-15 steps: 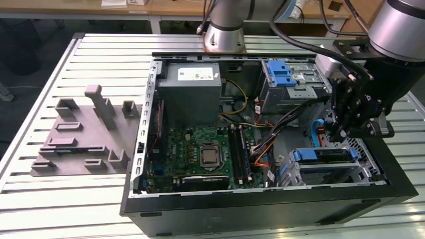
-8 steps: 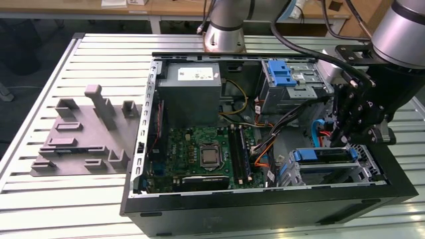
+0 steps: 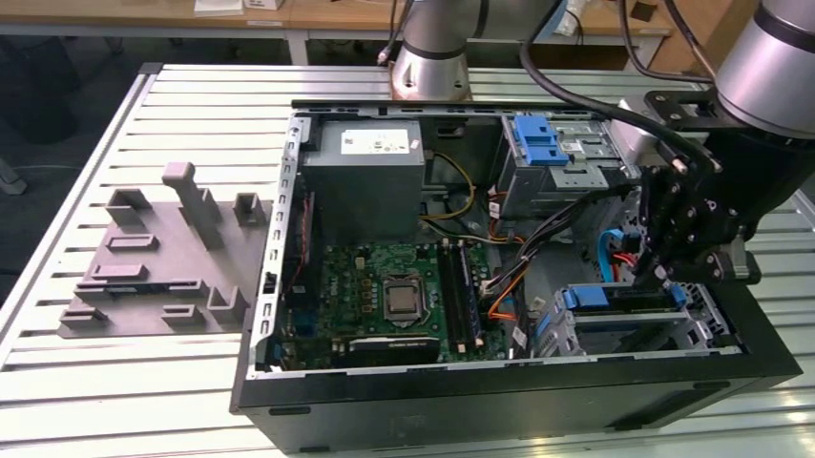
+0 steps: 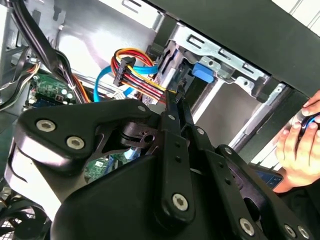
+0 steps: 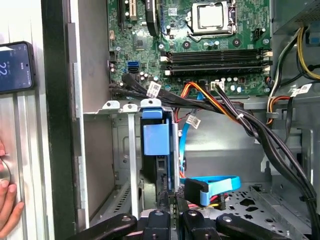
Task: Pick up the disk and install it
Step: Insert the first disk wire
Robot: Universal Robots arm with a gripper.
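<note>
The disk [image 3: 621, 298], in its blue carrier, sits on edge in the drive cage at the computer case's front corner, on the exterior view's right. In the first wrist view I see the disk [image 5: 157, 150] end-on, with its blue tab uppermost, between the cage's metal rails. My gripper [image 3: 656, 275] hangs straight above that cage. Its two thin fingers [image 5: 163, 202] stand close together with nothing between them, right at the disk's near end. In the second wrist view the gripper [image 4: 175, 97] points at the cage slot beside the blue tab [image 4: 202, 71].
The open case [image 3: 267, 286] holds a motherboard [image 3: 395, 291], a grey power supply [image 3: 369, 176] and an upper cage with a blue latch [image 3: 541, 143]. Cable bundles and a blue ribbon cable [image 5: 215, 182] run beside the disk. A person's hand [image 4: 300, 150] and a phone [image 5: 15, 67] are outside the case wall. A grey fixture [image 3: 159, 258] lies on the exterior view's left.
</note>
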